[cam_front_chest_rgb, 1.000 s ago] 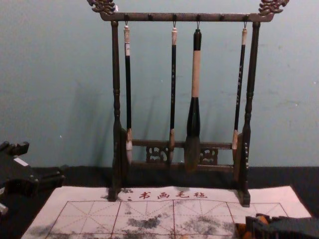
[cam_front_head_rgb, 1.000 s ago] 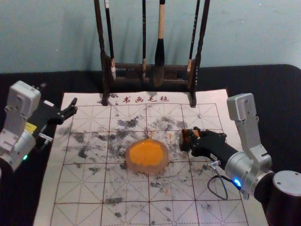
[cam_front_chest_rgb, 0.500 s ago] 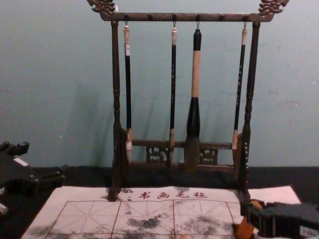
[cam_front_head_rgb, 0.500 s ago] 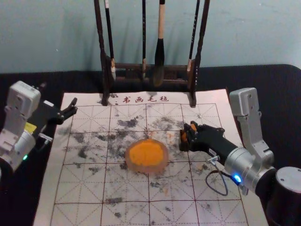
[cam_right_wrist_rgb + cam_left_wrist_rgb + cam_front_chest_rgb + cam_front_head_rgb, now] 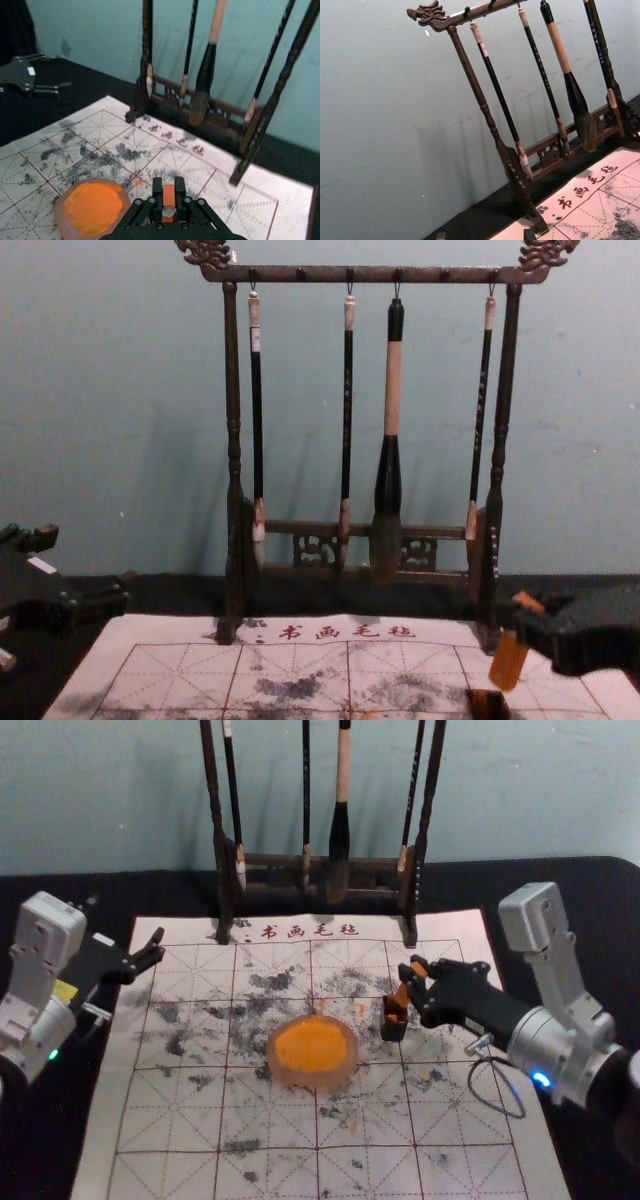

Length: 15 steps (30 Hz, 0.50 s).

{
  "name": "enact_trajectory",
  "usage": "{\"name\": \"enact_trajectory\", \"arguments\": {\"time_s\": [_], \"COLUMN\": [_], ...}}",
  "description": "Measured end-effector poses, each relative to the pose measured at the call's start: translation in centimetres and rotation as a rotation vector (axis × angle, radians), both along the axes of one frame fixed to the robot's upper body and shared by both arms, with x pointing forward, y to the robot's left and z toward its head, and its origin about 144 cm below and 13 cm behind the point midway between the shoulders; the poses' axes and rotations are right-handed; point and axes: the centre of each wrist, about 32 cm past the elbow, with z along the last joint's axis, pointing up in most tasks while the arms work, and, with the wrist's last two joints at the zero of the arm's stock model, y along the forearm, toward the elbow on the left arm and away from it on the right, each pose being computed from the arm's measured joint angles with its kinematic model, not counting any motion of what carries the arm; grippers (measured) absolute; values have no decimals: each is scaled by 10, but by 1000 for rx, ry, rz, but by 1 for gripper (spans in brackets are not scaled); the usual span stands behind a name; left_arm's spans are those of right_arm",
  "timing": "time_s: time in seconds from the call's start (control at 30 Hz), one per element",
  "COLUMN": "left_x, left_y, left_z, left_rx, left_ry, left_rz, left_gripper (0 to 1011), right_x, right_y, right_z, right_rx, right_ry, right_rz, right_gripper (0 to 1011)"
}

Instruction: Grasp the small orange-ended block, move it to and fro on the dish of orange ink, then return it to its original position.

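Jaws (right gripper (image 5: 414, 987)) round block (image 5: 508, 662) above box (image 5: 393, 1032)

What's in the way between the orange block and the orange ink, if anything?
The small dark box stands just under the orange block held by the right gripper. The block looks lifted above it. Nothing else visible stands between there and the ink dish.

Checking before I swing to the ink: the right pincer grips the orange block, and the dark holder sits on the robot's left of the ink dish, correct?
No: the head view shows the dark holder on the robot's right of the ink dish. The right pincer does grip the orange block.
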Motion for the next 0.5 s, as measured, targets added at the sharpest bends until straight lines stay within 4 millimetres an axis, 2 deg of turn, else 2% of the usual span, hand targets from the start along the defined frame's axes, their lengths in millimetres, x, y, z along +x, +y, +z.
{"name": "enact_trajectory", "arguments": {"time_s": [0.23, 0.5], "left_x": [0, 0], "left_y": [0, 0], "left_z": [0, 0], "left_rx": [0, 0], "left_ry": [0, 0], "left_rz": [0, 0], "left_gripper": [1001, 1001], "right_x": [14, 40], "right_y": [-14, -24], "right_z": [15, 30], "right_rx": [-17, -6], "right_ry": [-70, -83], "right_rz": [89, 217], "right_gripper": [129, 129]}}
